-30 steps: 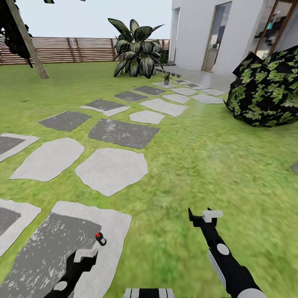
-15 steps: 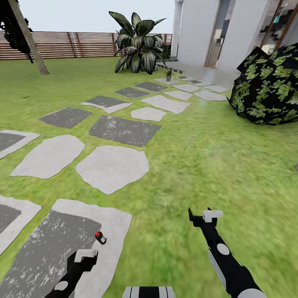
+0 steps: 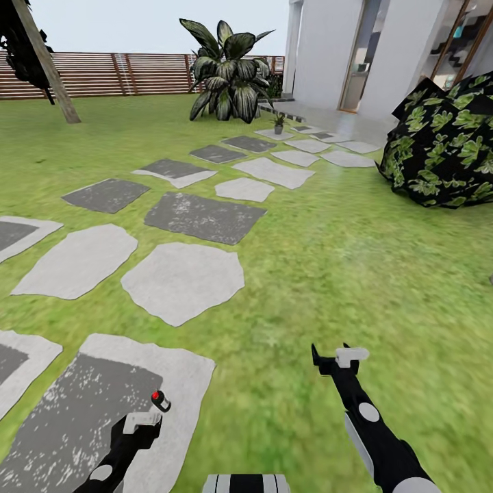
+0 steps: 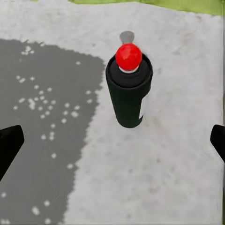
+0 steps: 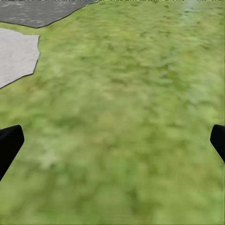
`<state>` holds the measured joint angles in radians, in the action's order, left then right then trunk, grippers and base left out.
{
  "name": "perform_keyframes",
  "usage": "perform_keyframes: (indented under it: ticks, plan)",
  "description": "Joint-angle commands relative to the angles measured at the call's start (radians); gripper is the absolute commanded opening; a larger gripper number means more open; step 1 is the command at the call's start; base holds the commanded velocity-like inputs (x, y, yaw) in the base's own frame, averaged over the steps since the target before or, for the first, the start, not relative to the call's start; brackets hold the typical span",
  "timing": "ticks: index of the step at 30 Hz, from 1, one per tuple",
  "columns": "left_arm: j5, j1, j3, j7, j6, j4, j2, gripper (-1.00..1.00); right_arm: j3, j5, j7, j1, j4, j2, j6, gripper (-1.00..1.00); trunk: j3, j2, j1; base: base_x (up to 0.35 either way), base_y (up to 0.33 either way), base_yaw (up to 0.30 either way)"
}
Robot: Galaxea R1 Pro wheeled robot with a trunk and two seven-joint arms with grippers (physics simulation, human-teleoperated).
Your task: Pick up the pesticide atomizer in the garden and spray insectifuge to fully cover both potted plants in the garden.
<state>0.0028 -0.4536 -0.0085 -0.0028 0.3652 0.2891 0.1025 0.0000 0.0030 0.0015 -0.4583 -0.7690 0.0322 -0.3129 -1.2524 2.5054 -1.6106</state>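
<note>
At the lower left of my head view, my left pincer (image 3: 142, 426) hangs released just short of the pesticide atomizer (image 3: 161, 400), which stands upright on a grey stepping stone (image 3: 82, 411). Lower right, my right pincer (image 3: 337, 359) is released above lawn (image 3: 383, 274).

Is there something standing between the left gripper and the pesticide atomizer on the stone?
Nothing visible does. The pesticide atomizer stands upright on the pale stepping stone, and the left gripper is open just short of it. In the left wrist view, bare stone lies between the fingers and the bottle.
</note>
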Motion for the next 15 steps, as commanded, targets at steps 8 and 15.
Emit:
perform_keyframes:
  ticks: [8,15]
  plan:
    - [0.0,0.0,-0.002,0.0,0.004,0.001,-0.001,1.0,0.001,0.0,0.0,0.0,0.0,0.0,-0.003,1.0,-0.001,0.0,0.0,0.124,-0.069,0.008]
    - [0.0,0.0,-0.002,0.0,0.005,0.003,-0.002,1.0,0.001,0.0,0.0,-0.001,0.0,0.0,-0.003,1.0,-0.001,0.0,0.0,0.008,-0.005,0.155]
